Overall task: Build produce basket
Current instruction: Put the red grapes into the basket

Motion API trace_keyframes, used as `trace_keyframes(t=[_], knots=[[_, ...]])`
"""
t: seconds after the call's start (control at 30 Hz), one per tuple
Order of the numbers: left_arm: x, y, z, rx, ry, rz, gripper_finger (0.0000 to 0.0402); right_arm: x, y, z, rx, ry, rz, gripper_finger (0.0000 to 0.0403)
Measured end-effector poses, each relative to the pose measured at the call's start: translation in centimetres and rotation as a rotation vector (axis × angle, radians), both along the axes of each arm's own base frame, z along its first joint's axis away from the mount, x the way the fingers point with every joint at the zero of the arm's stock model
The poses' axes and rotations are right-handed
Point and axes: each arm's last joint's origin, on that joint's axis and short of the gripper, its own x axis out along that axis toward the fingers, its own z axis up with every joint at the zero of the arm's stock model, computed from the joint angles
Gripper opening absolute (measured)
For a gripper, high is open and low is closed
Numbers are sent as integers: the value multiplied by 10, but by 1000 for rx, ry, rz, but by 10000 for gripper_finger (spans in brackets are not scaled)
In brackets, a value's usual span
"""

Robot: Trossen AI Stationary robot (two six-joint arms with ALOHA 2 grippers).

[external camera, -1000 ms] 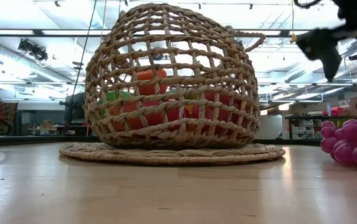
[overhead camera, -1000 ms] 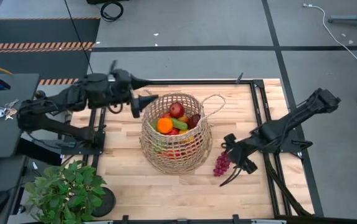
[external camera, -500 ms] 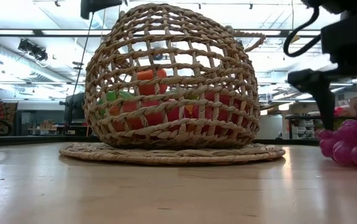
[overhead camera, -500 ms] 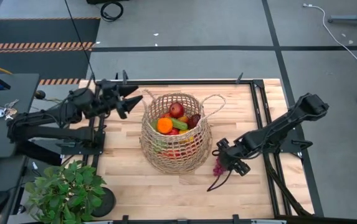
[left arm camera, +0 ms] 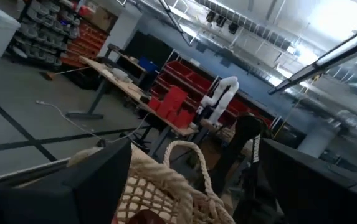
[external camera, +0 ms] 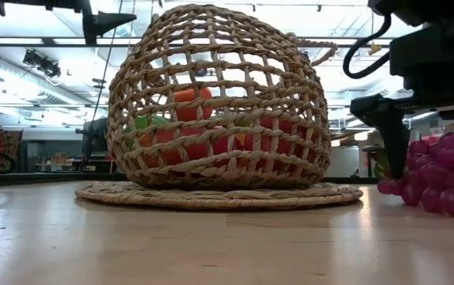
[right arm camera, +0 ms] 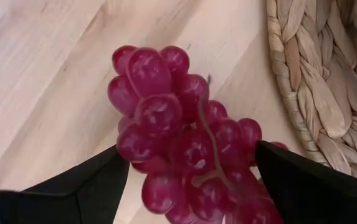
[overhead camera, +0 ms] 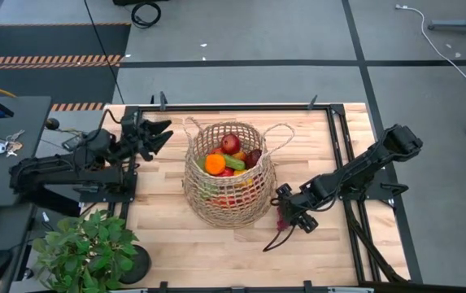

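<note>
Grapes [right arm camera: 187,146] between right gripper [right arm camera: 190,180] fingers (spread), beside basket [overhead camera: 228,175]

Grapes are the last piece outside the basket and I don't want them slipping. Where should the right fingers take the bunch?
Grip the grapes across the thick middle, from above, one finger on each flank, as the right gripper straddles them now. The bunch lies flat on the table beside the basket; the stem looks too thin to hold.

The basket [overhead camera: 228,175] is woven from rough tan wicker. The grapes [right arm camera: 187,155] are seen as glossy, smooth plastic. The table [overhead camera: 216,252] is made of pale, matt wood.
</note>
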Motion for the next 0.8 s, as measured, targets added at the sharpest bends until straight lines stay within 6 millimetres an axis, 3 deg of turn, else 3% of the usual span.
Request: trace_keyframes(t=[0.43,0.67,0.8], knots=[[-5,-3,-76,-59,115,-19,357,1,-1,0,-12,-7,-16,348],[-7,-10,-103,-41,155,-79,357,1,-1,0,-10,-6,-18,348],[-6,-13,-118,-101,185,-117,357,6,1,13,-35,3,-18,348]])
